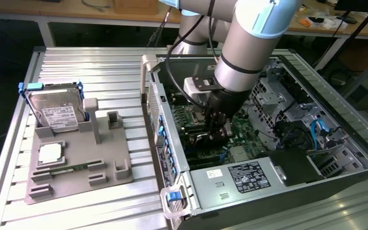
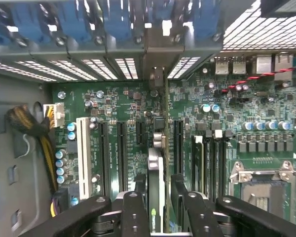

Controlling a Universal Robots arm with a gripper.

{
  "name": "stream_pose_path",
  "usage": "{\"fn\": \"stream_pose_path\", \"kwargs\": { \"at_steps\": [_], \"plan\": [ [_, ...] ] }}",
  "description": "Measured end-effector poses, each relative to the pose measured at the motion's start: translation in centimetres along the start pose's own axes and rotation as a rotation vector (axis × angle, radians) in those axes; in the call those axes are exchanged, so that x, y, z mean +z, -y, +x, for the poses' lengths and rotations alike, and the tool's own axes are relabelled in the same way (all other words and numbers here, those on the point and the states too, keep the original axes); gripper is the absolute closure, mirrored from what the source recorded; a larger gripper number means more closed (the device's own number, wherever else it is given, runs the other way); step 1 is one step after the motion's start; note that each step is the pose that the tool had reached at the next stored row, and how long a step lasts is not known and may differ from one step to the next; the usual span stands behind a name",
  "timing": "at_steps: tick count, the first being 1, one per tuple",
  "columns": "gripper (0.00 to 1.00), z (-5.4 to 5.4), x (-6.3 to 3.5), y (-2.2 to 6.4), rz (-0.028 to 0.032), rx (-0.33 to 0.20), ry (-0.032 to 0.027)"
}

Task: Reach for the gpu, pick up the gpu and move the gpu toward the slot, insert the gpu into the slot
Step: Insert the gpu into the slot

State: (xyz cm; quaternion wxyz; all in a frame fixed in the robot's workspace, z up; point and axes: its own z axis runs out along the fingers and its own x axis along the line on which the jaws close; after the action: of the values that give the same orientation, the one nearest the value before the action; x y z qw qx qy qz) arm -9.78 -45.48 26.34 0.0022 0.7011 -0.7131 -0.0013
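The gpu (image 2: 157, 165) stands on edge on the green motherboard (image 2: 123, 103), seen edge-on from above, with its silver bracket (image 2: 156, 61) against the case's rear panel. My gripper (image 2: 160, 197) straddles the card. One black finger (image 2: 135, 202) is on one side and the other finger (image 2: 190, 202) on the opposite side, with a thin gap showing beside the card. The slot is hidden beneath the card's lower edge. In the exterior view my gripper (image 1: 217, 132) reaches down into the open computer case (image 1: 171, 158) over the board.
Black expansion connectors (image 2: 121, 148) and a white one (image 2: 83, 150) flank the card. The metal processor socket (image 2: 264, 177) and yellow-black cables (image 2: 34, 131) lie to either side. Outside the case, a grey fixture (image 1: 75, 165) holds a hard drive (image 1: 56, 112) and a memory stick (image 1: 65, 168).
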Motion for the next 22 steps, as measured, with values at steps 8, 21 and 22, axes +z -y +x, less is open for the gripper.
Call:
{"fn": "stream_pose_path", "kwargs": {
  "at_steps": [8,21,22],
  "plan": [
    [0.66,0.0,-1.37,-0.01,0.0049,0.0,0.0],
    [0.89,0.0,-1.43,-0.01,0.0051,0.0,-0.0001],
    [0.89,0.0,-1.43,-0.01,0.0051,0.0,0.0]
  ]
}}
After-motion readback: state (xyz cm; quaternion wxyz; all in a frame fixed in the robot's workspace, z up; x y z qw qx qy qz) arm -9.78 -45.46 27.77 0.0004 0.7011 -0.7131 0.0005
